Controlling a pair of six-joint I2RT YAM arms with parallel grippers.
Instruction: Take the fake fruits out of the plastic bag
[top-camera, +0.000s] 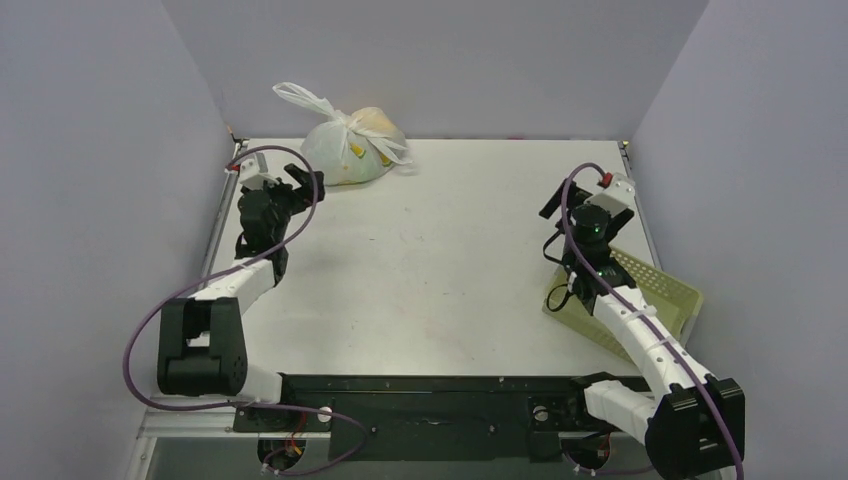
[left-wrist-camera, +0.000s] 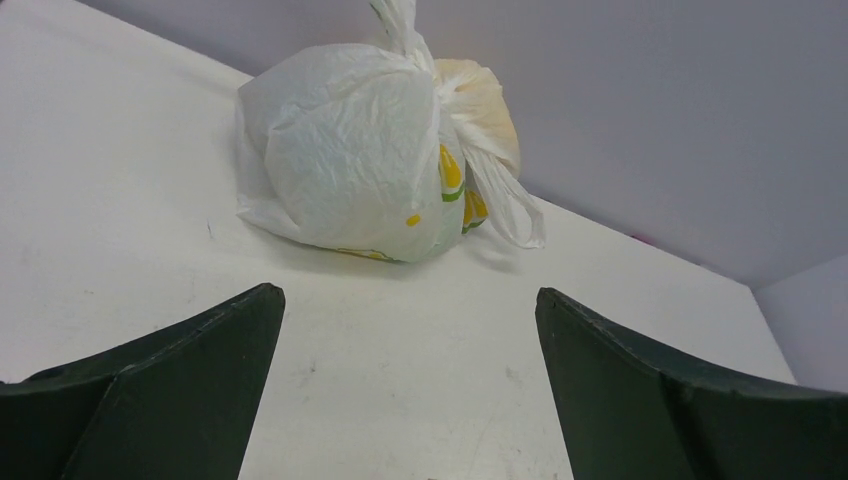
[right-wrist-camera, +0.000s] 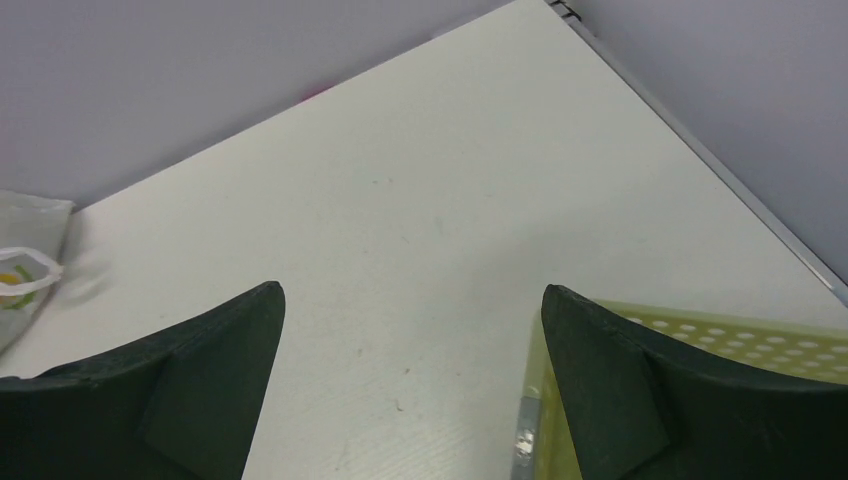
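At the near edge of the bench (top-camera: 440, 300), the 2 arm bases are bolted side by side. Further in, on the right, a pale yellow-green perforated basket (top-camera: 672, 296) is seen at the bench's right edge, with the right arm reaching over it. The right pincer (right-wrist-camera: 412, 295) is held wide open with nothing between its jaws – only bare bench surface is seen between them, and a corner of the basket just beside the right-hand finger. On the left side, the left pincer (left-wrist-camera: 410, 300) is likewise spread fully open and empty, and is aimed at the plastic bag (left-wrist-camera: 345, 150), near it but not touching. The bag is set at the far edge of the bench, left of centre, against the back wall, with its handles knotted at the top. The fake fruits (left-wrist-camera: 485, 100) are held inside it – only yellowish shapes are shown through the film, and single fruits cannot be told apart.
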